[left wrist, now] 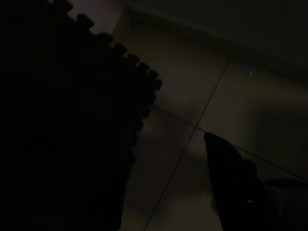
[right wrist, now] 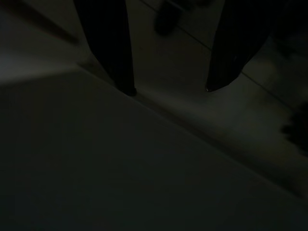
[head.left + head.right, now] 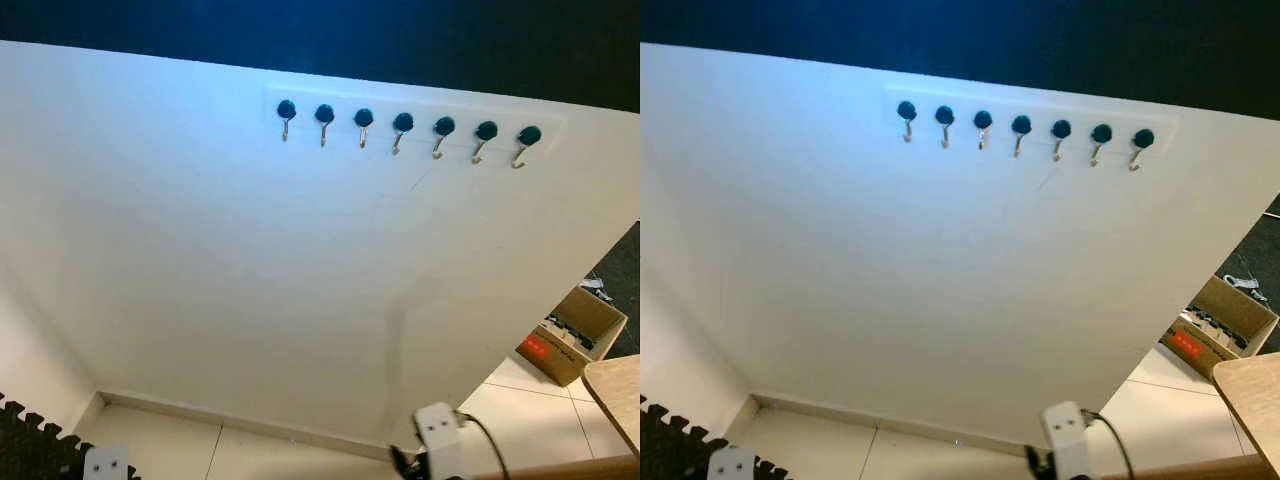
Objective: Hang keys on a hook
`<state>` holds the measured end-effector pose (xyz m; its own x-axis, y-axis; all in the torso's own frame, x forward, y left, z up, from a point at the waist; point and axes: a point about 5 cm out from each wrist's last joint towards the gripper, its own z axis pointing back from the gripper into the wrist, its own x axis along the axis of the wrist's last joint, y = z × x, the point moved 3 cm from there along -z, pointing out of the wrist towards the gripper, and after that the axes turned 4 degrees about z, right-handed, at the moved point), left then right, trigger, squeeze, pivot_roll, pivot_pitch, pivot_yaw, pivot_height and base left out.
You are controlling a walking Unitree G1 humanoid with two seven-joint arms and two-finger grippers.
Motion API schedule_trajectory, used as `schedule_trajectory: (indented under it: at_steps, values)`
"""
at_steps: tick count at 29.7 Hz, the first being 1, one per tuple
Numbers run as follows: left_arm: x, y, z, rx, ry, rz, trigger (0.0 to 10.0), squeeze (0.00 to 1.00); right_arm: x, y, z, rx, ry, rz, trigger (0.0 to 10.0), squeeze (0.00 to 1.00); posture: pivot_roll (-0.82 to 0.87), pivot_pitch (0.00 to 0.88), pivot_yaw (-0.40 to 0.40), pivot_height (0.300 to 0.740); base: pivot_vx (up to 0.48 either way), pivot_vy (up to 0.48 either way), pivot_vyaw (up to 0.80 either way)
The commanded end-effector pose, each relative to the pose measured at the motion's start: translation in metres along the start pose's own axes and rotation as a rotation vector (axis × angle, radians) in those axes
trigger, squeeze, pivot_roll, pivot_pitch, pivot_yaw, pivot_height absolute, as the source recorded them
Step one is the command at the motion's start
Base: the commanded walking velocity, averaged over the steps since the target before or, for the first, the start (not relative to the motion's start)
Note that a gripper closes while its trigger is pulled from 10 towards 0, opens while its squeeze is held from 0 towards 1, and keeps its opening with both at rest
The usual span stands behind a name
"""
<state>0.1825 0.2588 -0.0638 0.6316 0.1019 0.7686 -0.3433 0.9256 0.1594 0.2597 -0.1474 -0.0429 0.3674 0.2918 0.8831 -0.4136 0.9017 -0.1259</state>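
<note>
1. No keys can be made out; where they are, I cannot tell. By judgement, keys are light, hard and jangly. They are best pinched at the ring, so that the loop hangs free to slip over a hook.
2. The row of seven hooks [image 3: 402, 128], with dark round caps, sits high on the white wall [image 3: 250, 260], all bare.
3. The right pincer [image 2: 168, 89] hangs low; its two black fingers [image 2: 108, 48] stand apart with nothing between them, over a pale surface and tiled floor [image 2: 192, 67].
4. The left pincer hangs idle by the dark foam mat [image 1: 57, 120]; one finger [image 1: 236, 183] shows, so apart or together I cannot tell.
5. At the right stand a cardboard box [image 3: 572, 335] and a wooden worktop corner [image 3: 615, 390].
</note>
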Motion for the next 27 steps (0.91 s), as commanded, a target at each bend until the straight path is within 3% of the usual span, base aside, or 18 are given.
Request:
schedule_trajectory:
  at_steps: [1,5,10,20,27]
  values:
    - [-0.002,-0.006,0.002,-0.009,-0.021,-0.041,10.0,0.0,-0.007,0.0,0.003,0.012,0.018,-0.002,10.0,0.0,0.15,0.129,-0.073,0.74,0.0,0.0,0.0]
    - [0.003,-0.015,0.001,-0.033,-0.065,-0.104,10.0,0.0,-0.009,0.001,0.003,0.009,0.024,-0.006,10.0,0.0,0.16,0.128,-0.069,0.74,0.0,0.0,0.0]
    - [0.009,-0.021,-0.001,-0.064,-0.114,-0.175,10.0,0.0,-0.017,-0.004,0.005,-0.056,0.043,-0.095,10.0,0.0,0.16,0.124,-0.043,0.74,0.0,0.0,0.0]
    - [0.033,-0.005,-0.013,-0.093,-0.168,-0.287,10.0,0.0,-0.036,0.007,0.012,-0.118,0.1,-0.143,10.0,0.0,0.17,0.116,0.079,0.74,0.0,0.0,0.0]
    - [0.05,0.0,-0.021,-0.094,-0.193,-0.295,10.0,0.0,-0.039,0.01,0.011,-0.144,0.111,-0.16,10.0,0.0,0.15,0.104,0.083,0.74,0.0,0.0,0.0]
